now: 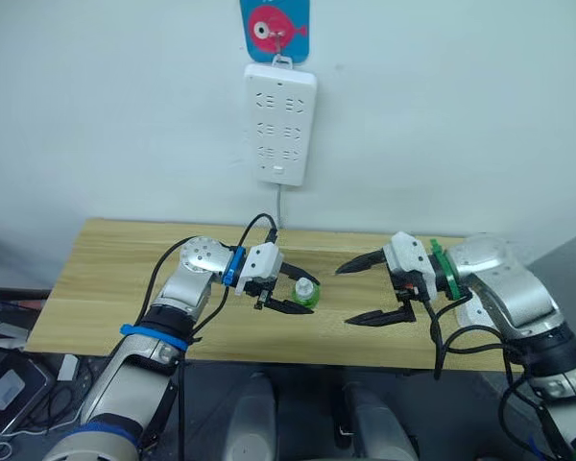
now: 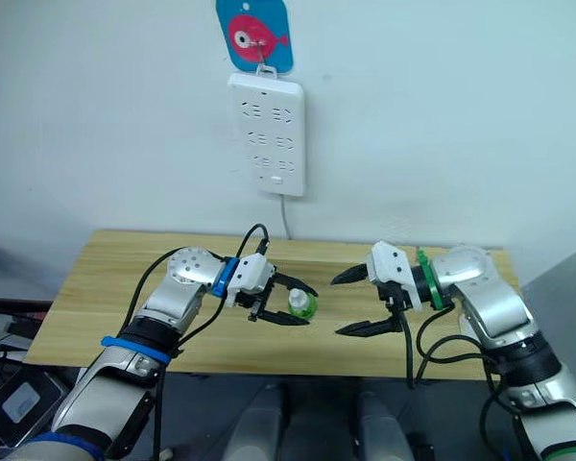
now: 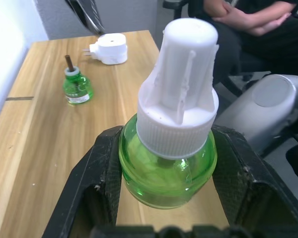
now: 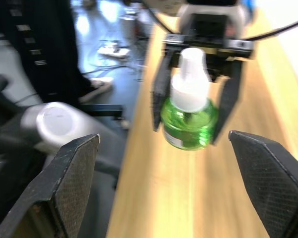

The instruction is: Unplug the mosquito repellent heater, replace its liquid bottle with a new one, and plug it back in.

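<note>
Pale blank wall (image 1: 442, 115) across the upper frame. Blue fish-picture hook (image 1: 274, 29) at top centre; white power strip (image 1: 280, 122) hangs below it, cord dropping behind the worktop. Light wooden worktop (image 1: 106, 279) spans mid-frame. Dark floor (image 1: 14, 384) with cables and clutter, lower left.

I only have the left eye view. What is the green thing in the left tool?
Observer: A green liquid bottle, its white cap on, clamped in the left tool.
Operator: Where is the heater?
Observer: The mosquito repellent heater lies unplugged on the table, prongs pointing sideways.
Operator: Any other bottle?
Observer: A second bottle, uncapped with its wick bare, stands on the table apart from the heater.
</note>
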`<state>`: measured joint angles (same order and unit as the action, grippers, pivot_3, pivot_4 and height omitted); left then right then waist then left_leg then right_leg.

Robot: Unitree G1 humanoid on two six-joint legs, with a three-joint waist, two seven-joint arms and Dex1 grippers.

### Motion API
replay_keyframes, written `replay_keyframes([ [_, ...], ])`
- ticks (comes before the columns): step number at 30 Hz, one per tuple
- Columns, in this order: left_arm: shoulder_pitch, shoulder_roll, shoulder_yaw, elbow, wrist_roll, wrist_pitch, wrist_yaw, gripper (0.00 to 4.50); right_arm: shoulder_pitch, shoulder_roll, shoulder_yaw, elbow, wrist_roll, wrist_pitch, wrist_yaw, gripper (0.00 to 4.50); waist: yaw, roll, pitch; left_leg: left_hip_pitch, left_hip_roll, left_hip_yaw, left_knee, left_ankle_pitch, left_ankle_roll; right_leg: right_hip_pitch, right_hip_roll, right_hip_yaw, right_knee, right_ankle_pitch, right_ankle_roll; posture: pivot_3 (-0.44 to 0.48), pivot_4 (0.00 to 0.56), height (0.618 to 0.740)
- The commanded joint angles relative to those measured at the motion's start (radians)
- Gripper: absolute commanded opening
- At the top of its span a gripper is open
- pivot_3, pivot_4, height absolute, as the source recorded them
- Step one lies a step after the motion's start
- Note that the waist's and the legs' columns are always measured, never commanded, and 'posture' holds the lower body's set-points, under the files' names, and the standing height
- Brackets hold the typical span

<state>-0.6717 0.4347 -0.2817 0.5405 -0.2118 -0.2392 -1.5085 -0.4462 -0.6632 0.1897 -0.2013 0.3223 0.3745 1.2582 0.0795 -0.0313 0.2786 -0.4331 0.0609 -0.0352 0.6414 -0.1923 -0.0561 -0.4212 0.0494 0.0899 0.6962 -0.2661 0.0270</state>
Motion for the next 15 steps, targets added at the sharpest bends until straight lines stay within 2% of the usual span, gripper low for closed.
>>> replay_keyframes([
  [1,-0.032,-0.015,0.053,0.014,-0.008,0.033,0.066,2.23,0.05,0.043,-0.082,-0.126,0.012,0.103,-0.201,4.44,-0.003,0.0,0.0,0.0,0.0,0.0,0.001,0.0,0.0,0.0,0.0,0.0,0.0,0.0,0.0,0.196,0.218,0.74],
  [3,-0.038,-0.026,0.066,0.021,-0.006,0.058,0.11,2.23,0.089,0.093,-0.089,-0.188,0.009,0.166,-0.315,4.44,-0.009,0.0,0.0,0.0,0.0,0.0,0.002,0.0,0.0,0.0,0.0,0.0,0.001,0.0,0.0,0.189,0.215,0.74],
  [5,-0.041,-0.037,0.074,0.019,-0.005,0.08,0.136,2.23,0.118,0.152,-0.084,-0.234,0.005,0.2,-0.412,4.08,-0.016,0.0,0.0,0.0,0.0,0.0,0.002,0.0,0.0,0.0,0.0,0.001,0.001,0.0,0.0,0.182,0.217,0.74],
  [9,-0.033,-0.05,0.072,0.001,-0.001,0.096,0.155,2.23,0.136,0.227,-0.03,-0.269,-0.035,0.221,-0.522,2.83,-0.028,0.0,0.0,0.0,0.0,0.0,0.002,0.0,0.0,0.0,0.0,0.001,0.001,0.0,0.001,0.174,0.214,0.74],
  [15,-0.034,-0.057,0.067,-0.007,-0.001,0.106,0.153,2.23,0.127,0.283,0.018,-0.277,-0.048,0.233,-0.603,2.83,-0.031,0.0,0.0,0.0,0.0,0.0,0.002,0.0,0.0,0.0,0.001,0.0,0.001,0.0,0.001,0.174,0.207,0.74],
])
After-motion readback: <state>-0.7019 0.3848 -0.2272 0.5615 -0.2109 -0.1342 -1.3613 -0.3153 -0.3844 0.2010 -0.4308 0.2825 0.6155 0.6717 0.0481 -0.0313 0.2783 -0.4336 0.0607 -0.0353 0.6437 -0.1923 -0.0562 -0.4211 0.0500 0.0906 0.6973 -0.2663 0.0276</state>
